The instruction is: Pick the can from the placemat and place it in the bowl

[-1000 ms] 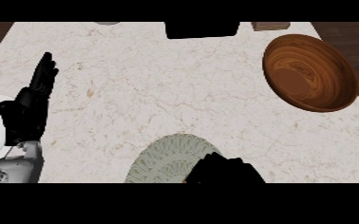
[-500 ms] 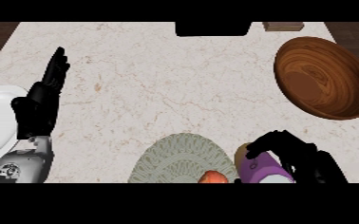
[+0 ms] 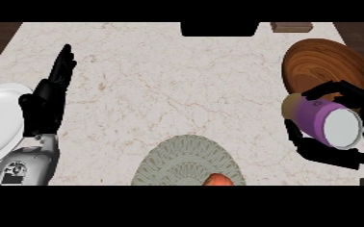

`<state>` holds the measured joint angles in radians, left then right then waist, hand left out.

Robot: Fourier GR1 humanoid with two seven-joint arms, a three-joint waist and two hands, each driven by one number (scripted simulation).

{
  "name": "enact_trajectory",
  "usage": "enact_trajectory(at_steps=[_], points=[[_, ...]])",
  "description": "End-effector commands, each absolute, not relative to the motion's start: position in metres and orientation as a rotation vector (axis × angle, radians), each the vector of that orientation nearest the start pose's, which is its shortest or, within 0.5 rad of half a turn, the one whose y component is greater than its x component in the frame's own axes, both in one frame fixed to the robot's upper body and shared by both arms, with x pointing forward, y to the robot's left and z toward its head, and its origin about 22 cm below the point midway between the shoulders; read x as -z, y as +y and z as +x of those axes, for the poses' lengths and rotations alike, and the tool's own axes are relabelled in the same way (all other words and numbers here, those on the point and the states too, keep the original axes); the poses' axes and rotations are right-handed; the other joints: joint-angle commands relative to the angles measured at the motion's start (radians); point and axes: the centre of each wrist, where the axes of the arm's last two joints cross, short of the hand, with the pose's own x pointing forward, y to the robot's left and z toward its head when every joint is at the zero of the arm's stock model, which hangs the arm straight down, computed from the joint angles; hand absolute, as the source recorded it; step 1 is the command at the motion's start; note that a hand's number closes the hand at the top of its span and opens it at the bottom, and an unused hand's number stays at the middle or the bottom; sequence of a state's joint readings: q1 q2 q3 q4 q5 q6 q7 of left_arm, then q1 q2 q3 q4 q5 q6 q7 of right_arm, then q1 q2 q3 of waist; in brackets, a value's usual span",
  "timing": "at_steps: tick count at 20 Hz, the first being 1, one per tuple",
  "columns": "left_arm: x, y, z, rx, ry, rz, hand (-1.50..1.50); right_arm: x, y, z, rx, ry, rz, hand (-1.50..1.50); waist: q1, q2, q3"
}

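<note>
Marble tabletop [image 3: 177, 91] fills my view, pale and veined, with the wooden bowl [image 3: 320, 67] near its right edge and the round placemat [image 3: 186, 162] at the near edge. My right hand [image 3: 323, 149] has its fingers [image 3: 334, 89] and thumb curled round the can [image 3: 320, 120], which is lifted off the placemat and tipped on its side just at the bowl's near rim, pale end facing me. I judge the can stiff, light and smooth-walled, so it could slip or roll; holding it across the middle of its purple side, as now, seems the safest place. An orange thing [image 3: 217, 180] lies on the placemat's near part. My left hand [image 3: 46, 101] rests open near the left edge, fingers straight and up, beside a white plate [image 3: 8, 118].
</note>
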<state>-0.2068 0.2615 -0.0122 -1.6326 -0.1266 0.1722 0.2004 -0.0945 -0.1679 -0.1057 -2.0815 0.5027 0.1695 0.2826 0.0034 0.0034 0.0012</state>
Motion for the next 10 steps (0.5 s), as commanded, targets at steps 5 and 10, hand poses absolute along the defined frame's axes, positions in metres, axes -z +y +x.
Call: enact_trajectory(at_steps=[5, 10], points=[[-0.077, 0.257, 0.282, 0.177, -1.659, 0.383, 0.0, -0.123, -0.351, 0.29, -0.465, -1.747, -0.92, 1.5, 0.025, 0.006, 0.001], [-0.081, 0.266, 0.29, 0.178, -1.663, 0.376, 0.0, -0.122, -0.37, 0.328, -0.536, -1.678, -1.104, 1.5, 0.025, 0.006, 0.0]])
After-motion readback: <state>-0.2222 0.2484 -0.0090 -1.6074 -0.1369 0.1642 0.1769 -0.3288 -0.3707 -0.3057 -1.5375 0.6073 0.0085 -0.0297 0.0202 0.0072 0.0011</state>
